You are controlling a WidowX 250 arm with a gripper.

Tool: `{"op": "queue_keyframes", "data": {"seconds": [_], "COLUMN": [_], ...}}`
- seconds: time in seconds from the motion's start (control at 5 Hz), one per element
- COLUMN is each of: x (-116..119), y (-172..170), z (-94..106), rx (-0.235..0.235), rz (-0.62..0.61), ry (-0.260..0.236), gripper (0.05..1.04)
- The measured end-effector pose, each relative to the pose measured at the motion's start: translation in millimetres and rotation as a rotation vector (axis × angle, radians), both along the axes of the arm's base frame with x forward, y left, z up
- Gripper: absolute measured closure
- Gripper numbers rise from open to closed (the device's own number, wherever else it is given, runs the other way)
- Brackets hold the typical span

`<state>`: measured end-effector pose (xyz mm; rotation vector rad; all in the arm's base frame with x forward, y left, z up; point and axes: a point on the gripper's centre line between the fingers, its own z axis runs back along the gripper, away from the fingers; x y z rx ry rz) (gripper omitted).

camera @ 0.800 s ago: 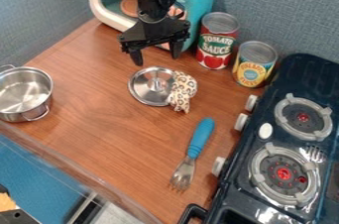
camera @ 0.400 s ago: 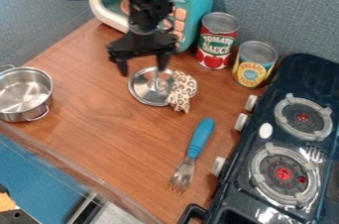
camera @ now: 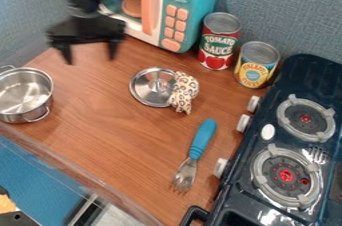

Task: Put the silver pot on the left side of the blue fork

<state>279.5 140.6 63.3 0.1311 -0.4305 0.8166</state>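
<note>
The black gripper (camera: 89, 58) hangs at the upper left, above the wooden counter, its two fingers spread with nothing between them. Below it and to its left, the silver pot (camera: 23, 94) stands upright at the left edge of the view, with a wire handle on each of two sides. The blue fork (camera: 202, 139) lies right of centre, its blue handle pointing up and its metal tines toward the bottom. A wide stretch of counter separates pot and fork.
A silver lid (camera: 148, 90) touches a leopard-print cloth item (camera: 184, 92) mid-counter. A teal toy microwave (camera: 192, 0), a tomato sauce can (camera: 219, 41) and a yellow can (camera: 256, 65) stand behind. The dark toy stove (camera: 267, 137) takes up the right side.
The gripper has moved left, from above the lid to the upper left, nearer the pot. More of the microwave's front shows. The pot, fork and lid have stayed where they were.
</note>
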Motion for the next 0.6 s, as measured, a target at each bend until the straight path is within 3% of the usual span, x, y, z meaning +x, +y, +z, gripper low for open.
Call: {"op": "queue_keyframes", "data": {"seconds": [0.2,0.4,0.6], "x": [-48,-86,-108], "y": [23,31,25], "z": [-4.9,-17.7,-35.8], "rx": [-0.092,-0.193,-0.227], "rz": [0.098,0.199,0.295], "ry": [0.011,-0.02,-0.026], "gripper": [0.084,0.084,0.084]}}
